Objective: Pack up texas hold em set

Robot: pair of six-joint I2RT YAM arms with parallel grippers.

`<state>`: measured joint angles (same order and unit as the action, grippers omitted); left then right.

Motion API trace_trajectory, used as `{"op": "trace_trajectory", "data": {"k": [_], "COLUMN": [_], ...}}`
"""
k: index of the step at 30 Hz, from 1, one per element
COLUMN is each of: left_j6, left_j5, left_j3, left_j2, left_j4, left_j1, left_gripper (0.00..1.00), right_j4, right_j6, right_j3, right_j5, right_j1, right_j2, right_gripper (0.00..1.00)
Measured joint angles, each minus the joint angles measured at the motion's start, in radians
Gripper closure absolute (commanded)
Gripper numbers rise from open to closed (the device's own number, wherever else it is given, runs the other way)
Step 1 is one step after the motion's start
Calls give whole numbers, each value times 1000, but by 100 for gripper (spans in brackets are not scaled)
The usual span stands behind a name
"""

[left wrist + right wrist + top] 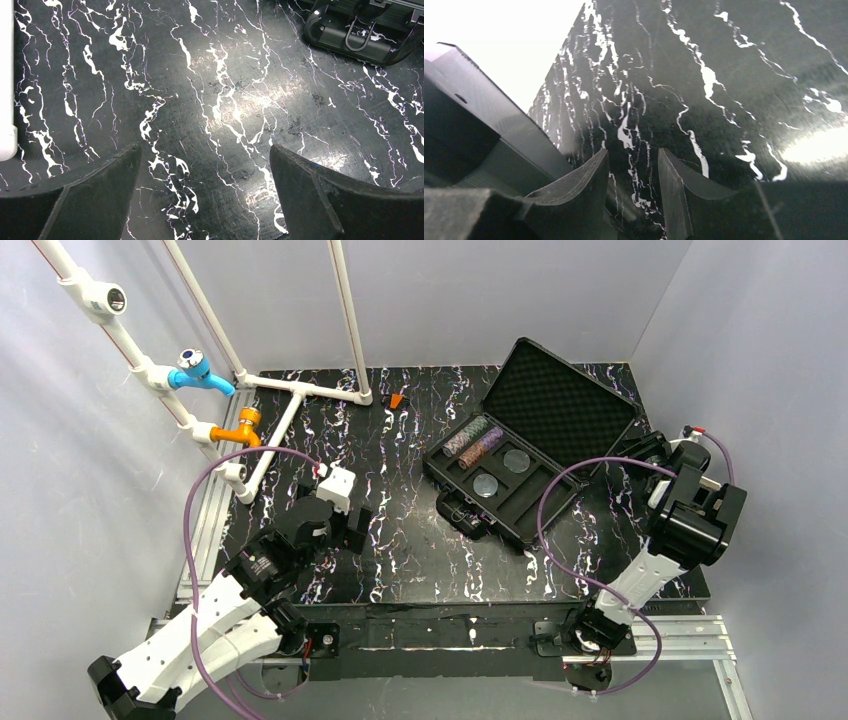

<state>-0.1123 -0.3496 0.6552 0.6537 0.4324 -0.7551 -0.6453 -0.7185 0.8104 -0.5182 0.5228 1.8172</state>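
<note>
Two chip stacks (pixel 467 435) lie side by side in one tray compartment of the open black case (pixel 565 400), which sits toward the table's (pixel 400 560) far right corner with its lid tilted back. Two grey discs (pixel 516 461) in neighbouring compartments may be further stacks seen end-on. The left fingers (pixel 100 185) stand wide apart over bare table near the left edge. The right fingers (pixel 579 190) show a narrow gap with nothing between them, at the right edge just beside the case.

Blk case (pixel 565 405) open, chip stacks (pixel 473 440) in tray.
</note>
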Motion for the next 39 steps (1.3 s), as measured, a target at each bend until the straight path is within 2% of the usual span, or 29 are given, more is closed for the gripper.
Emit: {"op": "trace_trajectory", "data": {"k": [8,16,28,39], "left_j6": [0,0,0,5], "left_j5": [1,11,25,27], "left_j3": [0,0,0,0], "left_j2": [0,-7,-19,-58], "left_j4": [-7,-10,-13,-13], "left_j1": [0,0,0,0], "left_gripper": [1,1,1,1], "right_j4": [-106,-96,163,322], "right_j6": [19,83,295,403], "right_j3": [0,10,69,84], "right_j5": [-140,-212,-249,-279], "right_j1": [11,-56,-161,-298], "right_j2": [8,-38,-151,-212], "right_gripper": [50,50,49,49]}}
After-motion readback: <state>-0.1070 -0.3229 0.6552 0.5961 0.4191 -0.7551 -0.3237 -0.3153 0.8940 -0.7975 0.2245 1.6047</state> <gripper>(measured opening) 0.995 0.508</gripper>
